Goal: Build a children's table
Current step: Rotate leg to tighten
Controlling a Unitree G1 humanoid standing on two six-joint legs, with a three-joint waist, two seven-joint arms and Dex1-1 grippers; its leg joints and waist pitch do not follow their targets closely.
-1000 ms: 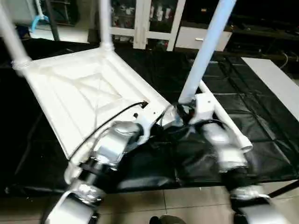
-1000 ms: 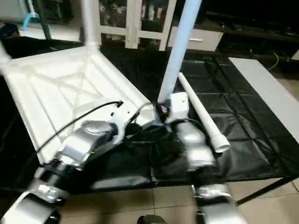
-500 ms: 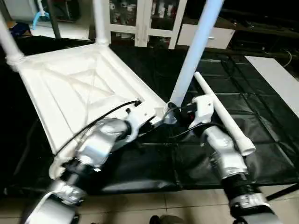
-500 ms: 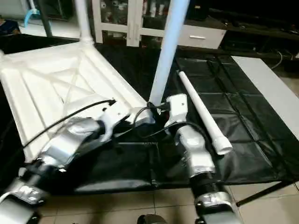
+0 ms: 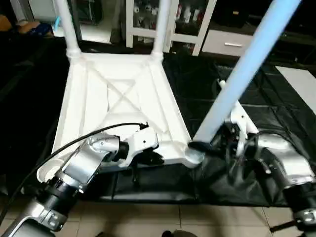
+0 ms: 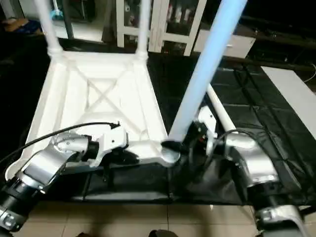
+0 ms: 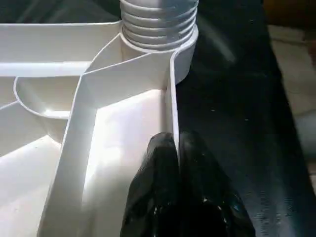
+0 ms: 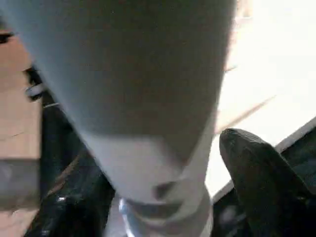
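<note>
Premises: indoor lab or workshop. Evidence: white glass-fronted cabinets [image 5: 148, 15] holding small items, drawer unit [image 5: 222, 43], black-covered bench [image 5: 276, 113], tiled floor [image 5: 197, 222].

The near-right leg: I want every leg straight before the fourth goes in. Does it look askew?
Yes. The near-right leg leans steeply right from its corner socket, while the two far legs stand nearly upright. The fourth leg lies loose on the black cover.
</note>
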